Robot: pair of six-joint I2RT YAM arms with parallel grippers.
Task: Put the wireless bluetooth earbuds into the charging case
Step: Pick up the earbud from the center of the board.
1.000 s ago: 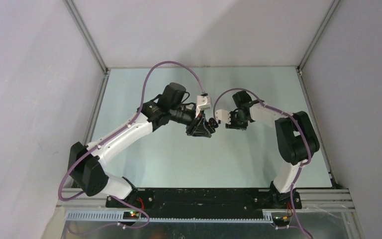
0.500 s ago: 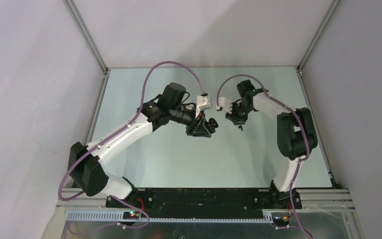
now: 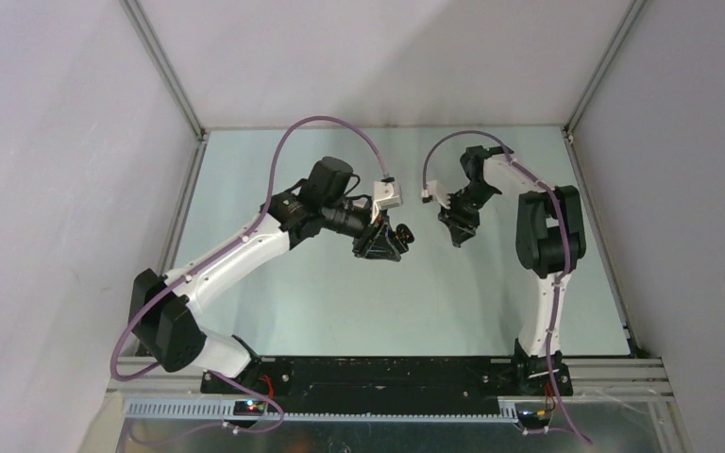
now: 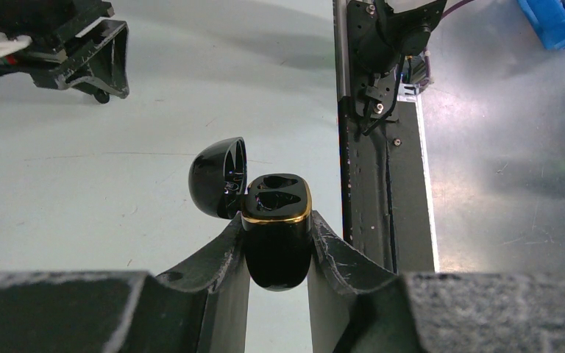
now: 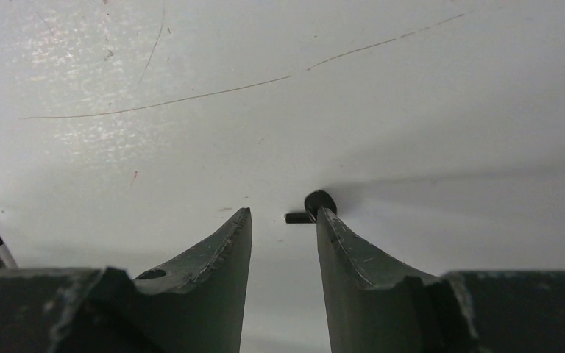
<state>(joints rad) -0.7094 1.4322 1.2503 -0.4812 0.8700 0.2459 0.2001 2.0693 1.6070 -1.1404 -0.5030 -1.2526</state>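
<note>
The charging case (image 4: pixel 276 243) is glossy black with a gold rim, and its lid (image 4: pixel 217 176) hangs open to the left. My left gripper (image 4: pixel 276 220) is shut on the case body and holds it above the table (image 3: pixel 340 283). Its two sockets look dark; I cannot tell whether they hold anything. One black earbud (image 5: pixel 318 203) lies on the table, touching the tip of the right-hand finger of my right gripper (image 5: pixel 283 213). That gripper is open, points down at the table and has nothing between its fingers. From above, the right gripper (image 3: pixel 460 234) hangs just right of the left gripper (image 3: pixel 398 238).
The black base rail (image 4: pixel 368 147) and the metal frame run along the table's near edge, with a blue object (image 4: pixel 552 22) beyond them. White walls enclose the table on three sides. The right arm's elbow (image 3: pixel 547 231) stands upright close beside its gripper.
My right gripper has turned down at the table, its jaws widening. A black earbud now lies on the table under it. The left arm has not moved.
</note>
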